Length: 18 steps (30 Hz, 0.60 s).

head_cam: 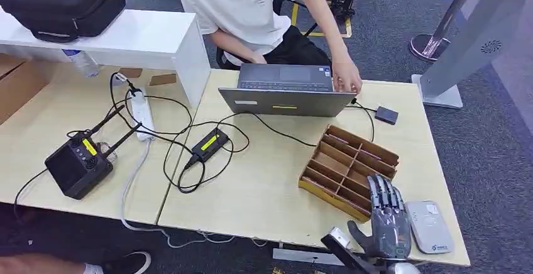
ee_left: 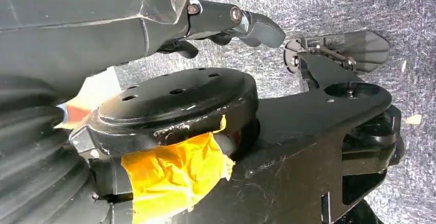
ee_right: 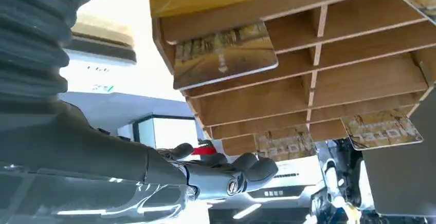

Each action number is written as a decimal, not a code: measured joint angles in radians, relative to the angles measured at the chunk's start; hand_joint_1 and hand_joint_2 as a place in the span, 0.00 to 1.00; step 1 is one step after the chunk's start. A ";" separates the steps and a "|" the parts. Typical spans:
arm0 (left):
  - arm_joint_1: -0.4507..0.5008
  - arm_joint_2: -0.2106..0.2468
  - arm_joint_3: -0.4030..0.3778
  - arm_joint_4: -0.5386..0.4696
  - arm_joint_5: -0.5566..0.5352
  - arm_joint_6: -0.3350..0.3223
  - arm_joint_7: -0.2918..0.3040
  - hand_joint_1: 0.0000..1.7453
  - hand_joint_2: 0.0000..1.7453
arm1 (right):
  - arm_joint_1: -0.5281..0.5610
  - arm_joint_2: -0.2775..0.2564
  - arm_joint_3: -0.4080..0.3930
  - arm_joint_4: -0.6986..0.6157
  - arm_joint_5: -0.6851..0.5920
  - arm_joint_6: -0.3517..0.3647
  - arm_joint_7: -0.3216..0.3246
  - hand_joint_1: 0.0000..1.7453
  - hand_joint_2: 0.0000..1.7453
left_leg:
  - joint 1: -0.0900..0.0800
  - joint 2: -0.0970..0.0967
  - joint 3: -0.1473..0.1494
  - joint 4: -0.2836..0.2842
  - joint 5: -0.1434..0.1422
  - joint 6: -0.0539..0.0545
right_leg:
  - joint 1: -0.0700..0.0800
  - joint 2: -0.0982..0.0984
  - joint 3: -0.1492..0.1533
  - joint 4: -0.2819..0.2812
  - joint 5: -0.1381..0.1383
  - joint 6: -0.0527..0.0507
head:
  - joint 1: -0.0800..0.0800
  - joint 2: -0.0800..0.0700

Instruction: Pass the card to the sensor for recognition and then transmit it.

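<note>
A wooden divided tray (head_cam: 349, 167) lies on the table's near right part. Several yellowish cards stand in its slots; one card (ee_right: 223, 54) leans out of an end slot, and two more (ee_right: 383, 129) (ee_right: 285, 144) sit farther along. A white sensor pad (head_cam: 429, 225) lies flat just right of the tray, at the table's front edge. My right hand (head_cam: 384, 214) hovers at the tray's near right corner, between tray and sensor, fingers stretched out and holding nothing. The right wrist view shows its fingers (ee_right: 231, 172) a short way from the cards. My left hand (ee_left: 231, 21) hangs over grey carpet, holding nothing.
A person (head_cam: 251, 10) sits behind the table with one hand at the side of a grey laptop (head_cam: 286, 92). A small black box (head_cam: 386, 115) lies behind the tray. Cables, a power strip (head_cam: 142, 114), a black adapter (head_cam: 209, 143) and an antenna box (head_cam: 78, 164) cover the left side. A grey stand (head_cam: 465, 41) rises at the right.
</note>
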 joint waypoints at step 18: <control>-0.001 0.000 0.000 0.000 -0.019 -0.003 -0.008 0.00 1.00 | -0.056 0.027 -0.010 0.094 -0.038 0.000 -0.069 1.00 1.00 | 0.000 0.000 0.000 0.000 0.000 0.000 | 0.000 0.000 0.000 0.000 0.000 0.000 | 0.000 0.000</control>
